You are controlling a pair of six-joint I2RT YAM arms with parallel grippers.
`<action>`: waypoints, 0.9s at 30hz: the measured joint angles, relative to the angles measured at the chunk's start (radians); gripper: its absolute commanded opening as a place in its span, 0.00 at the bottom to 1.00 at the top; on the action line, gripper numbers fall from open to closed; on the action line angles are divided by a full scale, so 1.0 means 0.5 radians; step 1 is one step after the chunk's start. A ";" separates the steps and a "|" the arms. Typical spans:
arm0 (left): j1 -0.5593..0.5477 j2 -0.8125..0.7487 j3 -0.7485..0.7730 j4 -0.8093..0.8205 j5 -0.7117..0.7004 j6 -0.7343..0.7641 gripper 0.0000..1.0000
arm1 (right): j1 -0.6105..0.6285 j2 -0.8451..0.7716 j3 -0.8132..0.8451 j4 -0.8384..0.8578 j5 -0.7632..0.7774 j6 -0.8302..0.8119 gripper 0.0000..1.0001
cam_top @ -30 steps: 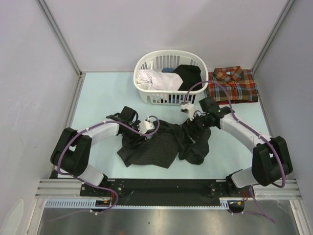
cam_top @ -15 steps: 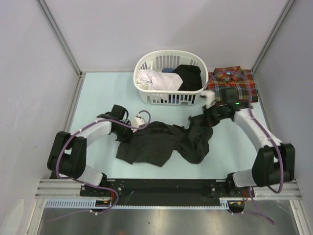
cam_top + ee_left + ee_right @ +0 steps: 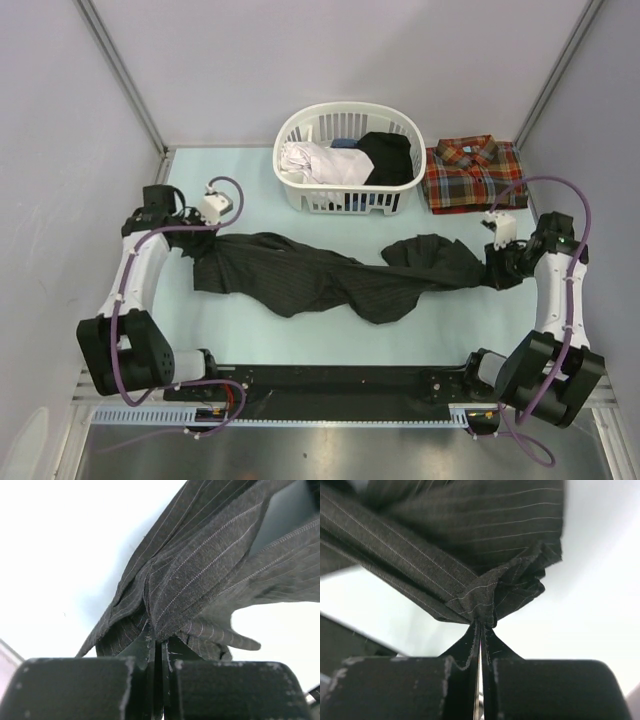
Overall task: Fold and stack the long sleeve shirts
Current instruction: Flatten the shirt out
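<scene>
From above, the two arms have swung wide apart. A second ago both grippers worked close together over a bunched heap at mid-table. Now the left gripper (image 3: 200, 238) is out at the far left and the right gripper (image 3: 497, 266) at the right edge. The pinstripe shirt (image 3: 320, 280) is drawn between them into a long twisted band across the table (image 3: 250, 335), with a lump right of centre. The plaid shirt (image 3: 470, 175) lies folded at the far right, beside the basket (image 3: 300, 195), as it did before.

In the left wrist view, the left gripper (image 3: 161, 647) is pinched nearly closed on a gathered fold of the pinstripe shirt (image 3: 200, 575), and the cloth fans away from it.

In the right wrist view, the right gripper (image 3: 480, 630) is likewise clamped tight on a puckered edge of the shirt (image 3: 445, 545), and the fabric runs off taut.

This looks like the spreading-out step. The shirt is stretched but not flat, so folding has not yet begun.
</scene>
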 measured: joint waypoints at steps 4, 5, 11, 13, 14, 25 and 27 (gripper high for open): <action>0.114 -0.003 0.168 -0.169 0.165 0.051 0.00 | -0.010 -0.001 -0.111 -0.123 -0.004 -0.101 0.00; 0.115 -0.006 0.221 -0.198 0.207 0.053 0.00 | -0.006 -0.001 -0.112 -0.143 -0.008 -0.109 0.00; 0.099 -0.017 0.640 -0.330 0.455 -0.014 0.00 | 0.105 -0.008 -0.071 -0.188 -0.076 -0.101 0.31; 0.033 -0.023 0.822 -0.336 0.539 -0.054 0.00 | 0.169 -0.015 -0.044 -0.192 -0.079 -0.079 0.62; -0.018 -0.031 0.880 -0.331 0.574 -0.060 0.00 | 0.189 -0.017 -0.031 -0.196 -0.081 -0.057 0.63; -1.142 -0.069 1.183 -0.150 0.801 -0.307 0.00 | 0.165 0.107 0.429 -0.206 -0.190 0.125 0.96; -1.359 -0.013 1.286 -0.010 0.794 -0.421 0.00 | 0.234 0.111 0.494 -0.176 -0.233 0.229 0.99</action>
